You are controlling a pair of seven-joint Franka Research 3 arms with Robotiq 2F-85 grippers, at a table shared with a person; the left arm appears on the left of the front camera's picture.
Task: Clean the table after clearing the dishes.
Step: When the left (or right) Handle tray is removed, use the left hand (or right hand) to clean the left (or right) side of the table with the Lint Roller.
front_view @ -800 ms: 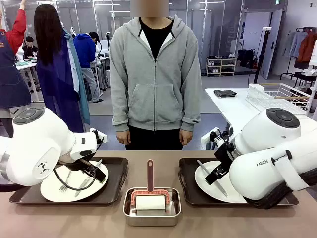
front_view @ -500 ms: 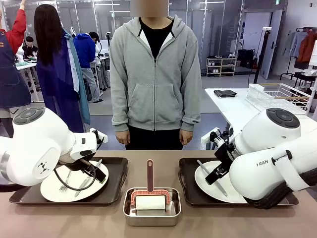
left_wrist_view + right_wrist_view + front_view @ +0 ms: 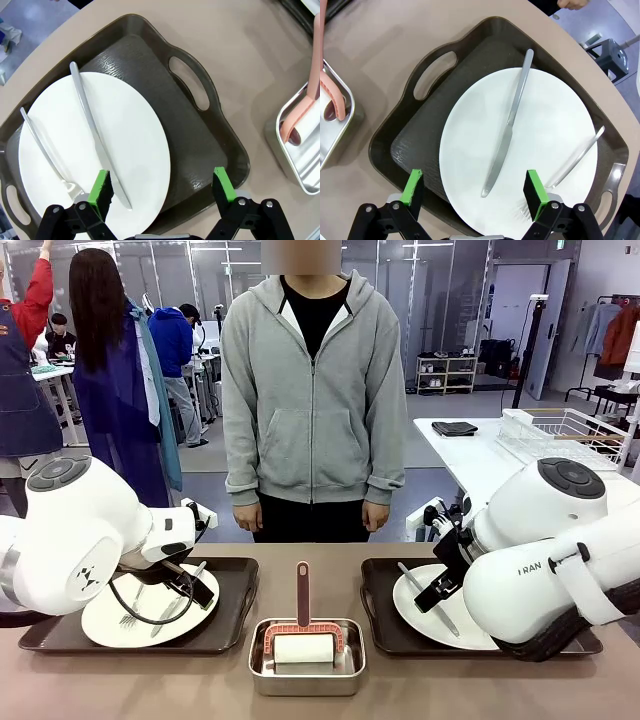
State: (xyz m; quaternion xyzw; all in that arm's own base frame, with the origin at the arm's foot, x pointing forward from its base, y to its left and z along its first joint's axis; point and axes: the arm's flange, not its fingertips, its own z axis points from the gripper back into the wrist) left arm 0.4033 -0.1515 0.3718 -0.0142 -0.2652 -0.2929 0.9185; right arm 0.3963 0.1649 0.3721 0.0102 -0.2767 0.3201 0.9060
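At the middle of the table's (image 3: 450, 695) near edge sits a square steel pan (image 3: 258, 665) holding a roller (image 3: 303, 648) with a pink handle (probably the cleaning tool, for later). Both sets of dishes are on the table, so clearing them looks like the step in hand, and wiping must wait.

Just behind the pan, toward the table's left end, the left tray (image 3: 236, 602) carries the left plate (image 3: 100, 625). The left gripper (image 3: 160, 177) hovers above it, jaws spread wide and empty. One pad is over the plate beside the left knife (image 3: 95, 130), the other over the tray's bare floor. The left fork (image 3: 42, 147) lies alongside the knife.

Toward the right end, the right tray (image 3: 378, 612) and right plate (image 3: 418, 602) mirror this. The right gripper (image 3: 473, 177) hangs just as wide and empty, one pad over the plate between knife and fork. The right knife (image 3: 509, 125) and right fork (image 3: 576, 156) lie loose on the plate.

To do this well, each arm should shift sideways to its tray's inner handle, the left handle (image 3: 189, 82) and the right handle (image 3: 435, 72). It should straddle the rim there, close firmly and lift level and slowly. Any tilt would likely send the cutlery sliding. The pan stands close between the trays, so the inner corners need room.

Beyond the far edge the person (image 3: 313, 390) stands with arms down, possibly ready to receive.
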